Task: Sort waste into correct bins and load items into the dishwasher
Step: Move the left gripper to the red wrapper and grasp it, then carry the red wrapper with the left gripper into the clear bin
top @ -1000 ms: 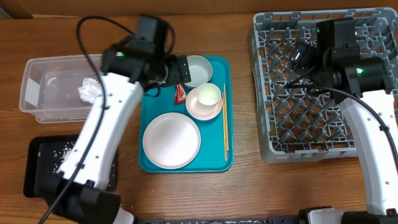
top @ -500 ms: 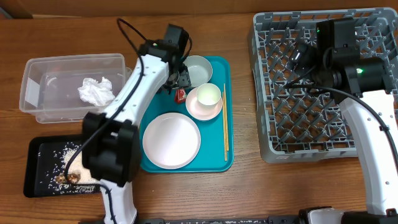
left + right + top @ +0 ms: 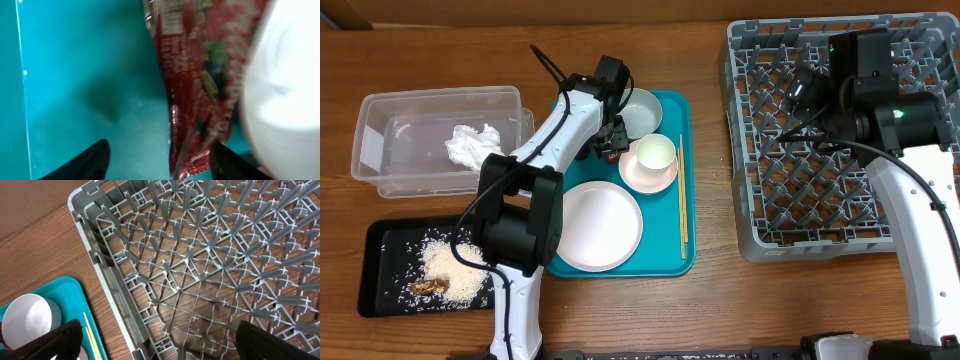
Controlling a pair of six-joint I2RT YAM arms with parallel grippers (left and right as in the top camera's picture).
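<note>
Right now the step in hand looks like waste sorting, i.e. picking up the wrapper (image 3: 200,75), w/ dish loading not yet begun. The left pincer (image 3: 162,162) is down on the teal tray (image 3: 665,260), to the left of the bowl (image 3: 640,108) and the cup (image 3: 655,152). Its jaws stand partway open and straddle the wrapper's lower end. One finger is nearly on the foil and the other is apart from it w/ bare tray btw, so nothing is gripped yet. A blurred white dish crowds one side in the wrist view. Next move prob calls for pinching the foil w/o nudging that dish, lifting clear, then carrying it over to the tub (image 3: 380,110), where the tissue (image 3: 472,145) lies. That bin choice is a guess, since the scraps (image 3: 450,265) sit on the black tray (image 3: 380,300). The right pincer (image 3: 162,347) hangs over the rack (image 3: 820,150) w/ jaws fully wide, empty and touching nothing. The plate (image 3: 598,225) and chopsticks (image 3: 681,200) sit on the teal tray, and the rack holds no dishes.
</note>
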